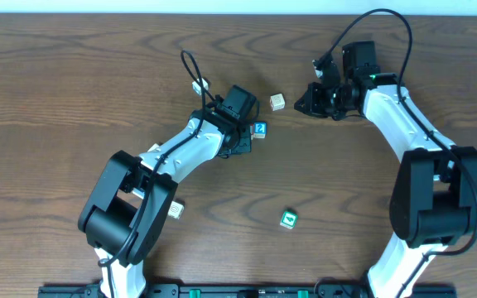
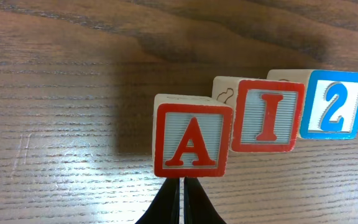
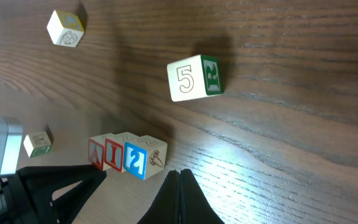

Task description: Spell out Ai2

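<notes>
Three wooden blocks stand in a row, touching: a red A block (image 2: 191, 140), a red I block (image 2: 266, 115) and a blue 2 block (image 2: 333, 104). The row also shows in the right wrist view, with A (image 3: 96, 154), I (image 3: 114, 154) and 2 (image 3: 135, 159). From overhead only the 2 block (image 1: 260, 129) shows clearly. My left gripper (image 2: 183, 186) is shut and empty, its tips right at the front of the A block; it also shows overhead (image 1: 247, 141). My right gripper (image 3: 179, 175) is shut and empty, to the right of the row (image 1: 303, 106).
A cream block with a 5 and a green R (image 3: 191, 78) lies beyond the row. A cream block (image 1: 278, 101) lies between the grippers. A green block (image 1: 288, 218) sits nearer the front. A small pale block (image 1: 175, 210) lies by the left arm's base.
</notes>
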You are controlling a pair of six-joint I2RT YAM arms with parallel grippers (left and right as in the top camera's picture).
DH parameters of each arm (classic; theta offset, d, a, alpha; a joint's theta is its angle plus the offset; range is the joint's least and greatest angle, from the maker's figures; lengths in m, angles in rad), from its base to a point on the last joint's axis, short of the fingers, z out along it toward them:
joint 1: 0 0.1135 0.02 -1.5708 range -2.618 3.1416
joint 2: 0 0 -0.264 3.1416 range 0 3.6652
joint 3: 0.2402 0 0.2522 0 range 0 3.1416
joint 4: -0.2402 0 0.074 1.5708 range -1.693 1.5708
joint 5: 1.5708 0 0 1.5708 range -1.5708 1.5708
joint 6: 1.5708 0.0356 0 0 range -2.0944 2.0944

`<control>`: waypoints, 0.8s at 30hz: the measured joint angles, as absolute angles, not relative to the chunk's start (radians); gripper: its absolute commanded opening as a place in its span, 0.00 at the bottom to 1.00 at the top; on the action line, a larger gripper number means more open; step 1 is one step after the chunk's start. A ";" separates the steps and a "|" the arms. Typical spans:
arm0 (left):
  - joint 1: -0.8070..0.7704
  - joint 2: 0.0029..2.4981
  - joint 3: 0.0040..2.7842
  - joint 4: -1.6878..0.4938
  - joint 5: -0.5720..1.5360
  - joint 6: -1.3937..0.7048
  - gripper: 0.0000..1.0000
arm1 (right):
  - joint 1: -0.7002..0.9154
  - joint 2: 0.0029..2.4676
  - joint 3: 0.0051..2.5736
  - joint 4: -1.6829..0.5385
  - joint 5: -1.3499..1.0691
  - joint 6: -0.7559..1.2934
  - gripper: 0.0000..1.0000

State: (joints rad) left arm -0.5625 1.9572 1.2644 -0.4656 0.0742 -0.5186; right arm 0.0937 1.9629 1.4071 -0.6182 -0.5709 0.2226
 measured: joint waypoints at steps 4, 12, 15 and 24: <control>-0.563 1.957 1.264 -0.459 0.073 -0.519 0.06 | 0.094 1.963 1.407 -0.628 -0.571 0.223 0.01; -0.564 1.990 1.264 -0.445 0.067 -0.519 0.06 | 0.094 1.963 1.407 -0.653 -0.571 0.223 0.02; -0.564 1.996 1.264 -0.442 0.067 -0.519 0.06 | 0.094 1.963 1.407 -0.664 -0.570 0.223 0.02; -0.564 1.996 1.264 -0.408 0.062 -0.519 0.06 | 0.094 1.963 1.407 -0.669 -0.570 0.222 0.01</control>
State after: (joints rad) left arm -0.5640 1.9957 1.2644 -0.4076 0.0624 -0.5186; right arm 0.0937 1.9629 1.4071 -0.6693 -0.5705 0.2222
